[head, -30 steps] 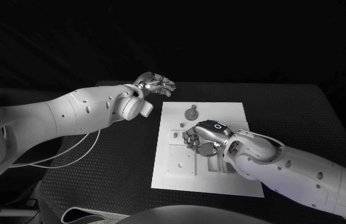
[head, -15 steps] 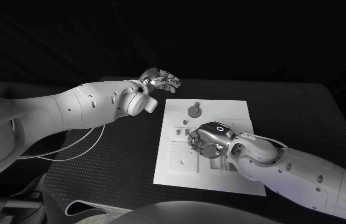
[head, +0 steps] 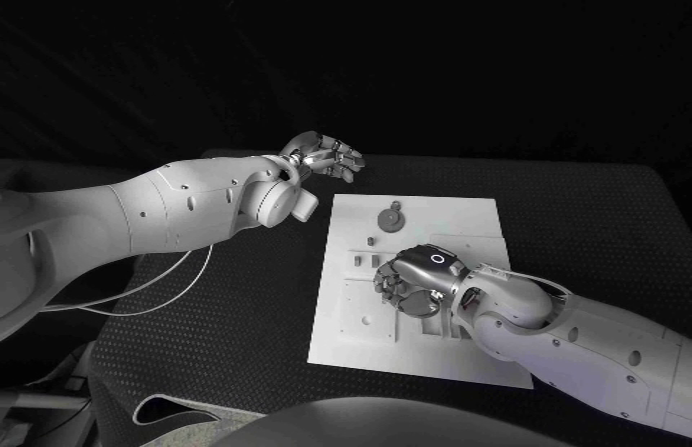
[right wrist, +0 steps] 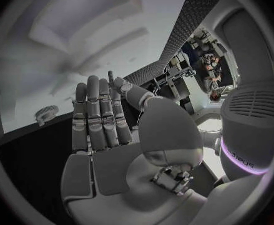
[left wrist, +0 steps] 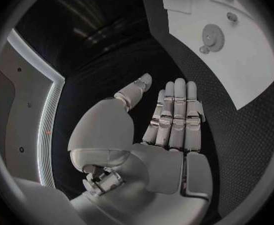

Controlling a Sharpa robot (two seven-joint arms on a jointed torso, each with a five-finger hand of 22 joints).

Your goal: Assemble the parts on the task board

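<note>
The white rectangular task board (head: 426, 347) lies flat in the middle of the black textured tabletop (head: 577, 227). Near its far edge rests a small round grey gear-like part (head: 389, 221), clear of both arms; the left wrist view shows the same toothed disc (left wrist: 213, 34) with a smaller round piece just beside it on the board (left wrist: 249, 70).

The left robot hand (head: 323, 157) hangs over the tabletop beyond the board's far left corner, apart from the board. In the left wrist view this robot hand (left wrist: 168, 130) holds nothing, its fingers (left wrist: 177, 110) straight and side by side, the thumb set off to one side.

The right robot hand (head: 414, 282) is over the middle of the board, knuckles up, fingers bent down toward the square plate with the round hole. In the right wrist view its fingers (right wrist: 99, 115) lie straight and close together, the palm (right wrist: 121, 160) bare.
</note>
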